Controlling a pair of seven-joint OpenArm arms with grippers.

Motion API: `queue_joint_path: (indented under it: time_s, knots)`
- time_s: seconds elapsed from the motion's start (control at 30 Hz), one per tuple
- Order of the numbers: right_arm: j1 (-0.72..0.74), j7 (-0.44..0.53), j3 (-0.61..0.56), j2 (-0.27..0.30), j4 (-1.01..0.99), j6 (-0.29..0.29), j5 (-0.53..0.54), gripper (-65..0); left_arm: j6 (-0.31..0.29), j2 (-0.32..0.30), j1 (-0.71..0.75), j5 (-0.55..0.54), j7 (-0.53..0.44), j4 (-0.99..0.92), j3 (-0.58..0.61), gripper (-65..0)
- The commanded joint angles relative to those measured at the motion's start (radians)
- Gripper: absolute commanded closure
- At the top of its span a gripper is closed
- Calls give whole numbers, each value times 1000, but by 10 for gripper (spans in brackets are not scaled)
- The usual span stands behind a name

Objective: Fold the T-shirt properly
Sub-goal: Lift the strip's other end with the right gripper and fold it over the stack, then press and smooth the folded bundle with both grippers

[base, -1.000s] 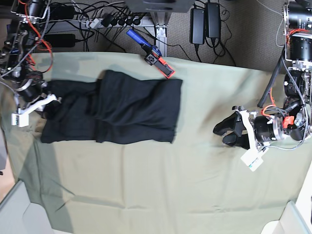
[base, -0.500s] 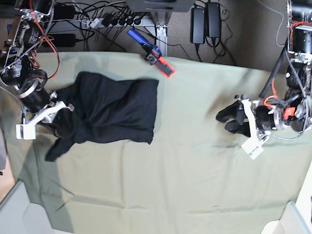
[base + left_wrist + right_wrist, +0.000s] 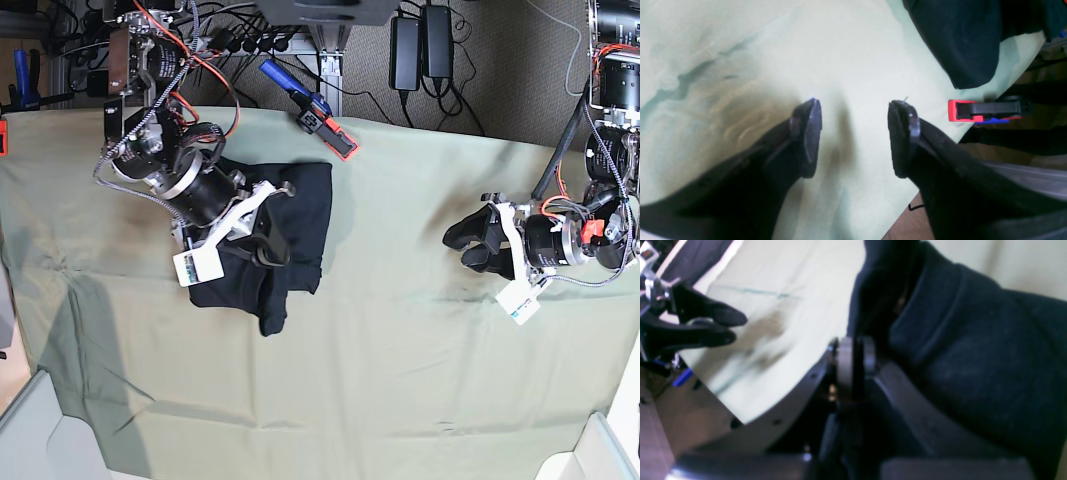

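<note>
Right gripper (image 3: 268, 238) is closed on a fold of the T-shirt (image 3: 290, 215), carrying the cloth over itself. Left gripper (image 3: 853, 136) stands open and empty, well apart from the T-shirt, above the bare worktop (image 3: 400, 380). One T-shirt, bunched beside the clamp (image 3: 325, 122) at the worktop's far edge. Judged soft, light and limp; best taken at a hem corner or edge. Two clamps, two grippers.
</note>
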Motion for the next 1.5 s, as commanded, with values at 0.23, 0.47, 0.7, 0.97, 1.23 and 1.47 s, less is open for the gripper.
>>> queue_joint_path:
  time_s: [0.23, 0.47, 0.7, 0.97, 1.23, 1.47]
  knots:
    - [11, 57, -83, -15, -24, 54, -33, 0, -10, -16, -17, -17, -16, 15, -9, -350]
    - [26, 106, -108, -36, -150, 54, -47, -205, -10, -16, -17, -18, -18, 15, -9, -350]
    - [73, 105, -234, -35, -234, 54, -48, -244, -10, -16, -17, -16, -26, 14, -16, -350]
    - [138, 105, -342, -47, -213, 54, -44, -244, -10, -16, -17, -18, -44, 15, -178, -349]
    - [205, 105, -329, -84, -133, 54, -103, -241, -10, -16, -7, -39, -44, 18, -227, -200]
    - [328, 105, -117, -74, -116, 53, -266, 0, -10, -13, 11, -30, -44, 93, -83, 0]
